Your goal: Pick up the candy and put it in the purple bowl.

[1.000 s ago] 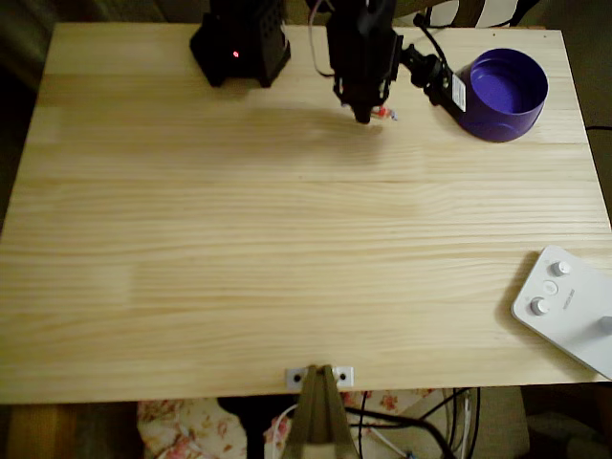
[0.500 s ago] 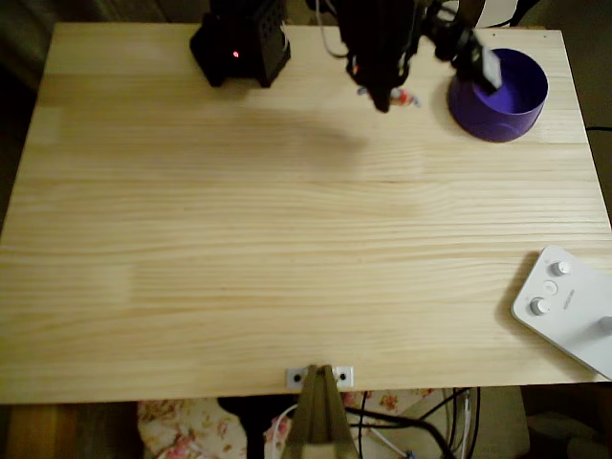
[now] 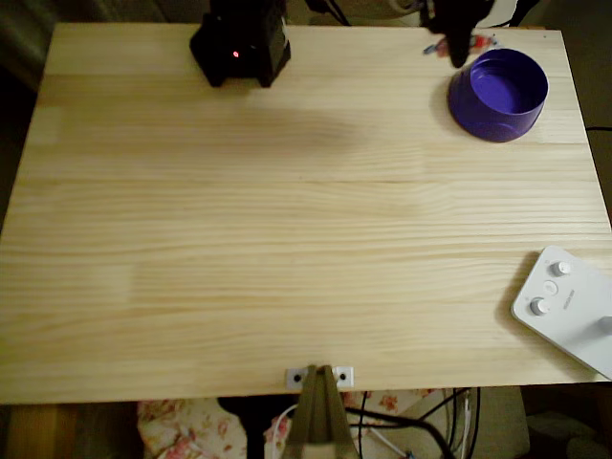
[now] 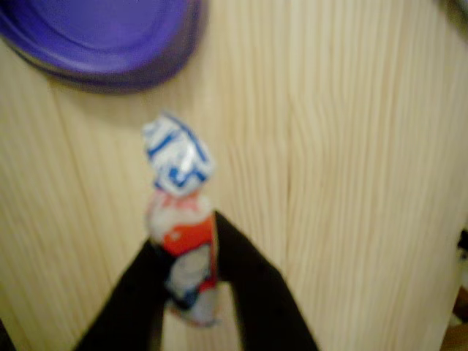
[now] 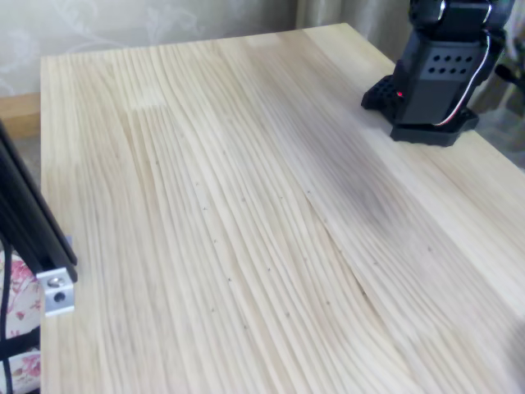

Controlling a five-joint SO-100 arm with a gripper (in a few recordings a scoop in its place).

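Purple bowl [image 4: 102,33] ahead of claw [image 4: 191,281] | claw clamped on candy [image 4: 180,219] | step: carry | next: centre above bowl, release.

Candy [image 4: 179,219], white, red and blue wrapper, sits clamped upright mid-frame; glossy purple bowl [image 4: 102,40] occupies upper left.

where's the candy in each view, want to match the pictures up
Overhead view: the candy sits at the top right, held at the pincer, just above the rim of the purple bowl.
Wrist view: the candy is centre-left, clamped between the black fingers, its blue-white twisted end pointing toward the bowl at the top left.
Fixed view: bare table and the arm's black base.
Shared landmark: the purple bowl in the overhead and wrist views.
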